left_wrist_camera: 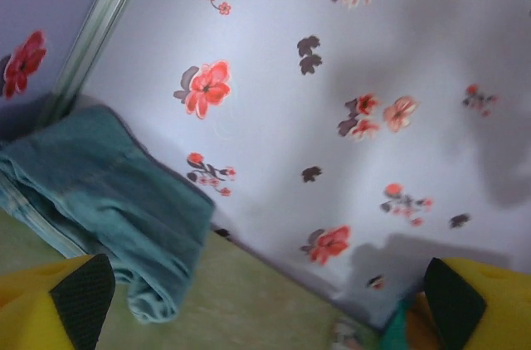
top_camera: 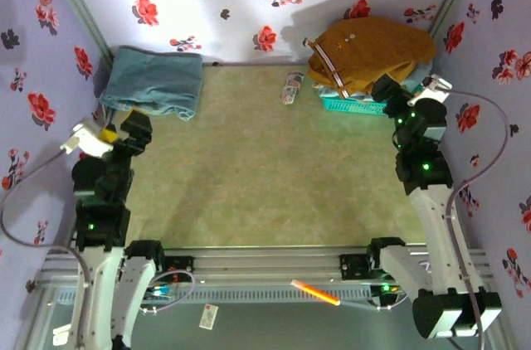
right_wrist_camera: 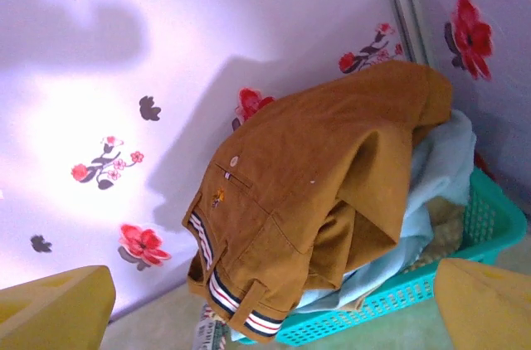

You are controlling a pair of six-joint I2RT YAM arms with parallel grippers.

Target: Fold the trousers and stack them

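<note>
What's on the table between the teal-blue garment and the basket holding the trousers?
In the top view, one small pale item, too small to identify, lies near the basket; from there to the teal-blue garment the table is bare.

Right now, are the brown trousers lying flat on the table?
No, the trousers sit heaped on a pale blue garment inside the teal basket.

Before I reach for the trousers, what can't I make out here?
- Legs of the trousers: right wrist view, buried in their own folds.
- Pale blue garment: mostly covered by the trousers, in the basket.
- Small object by the basket: top view, too small to identify.
- Teal garment: left wrist view, cut by the left edge.
</note>
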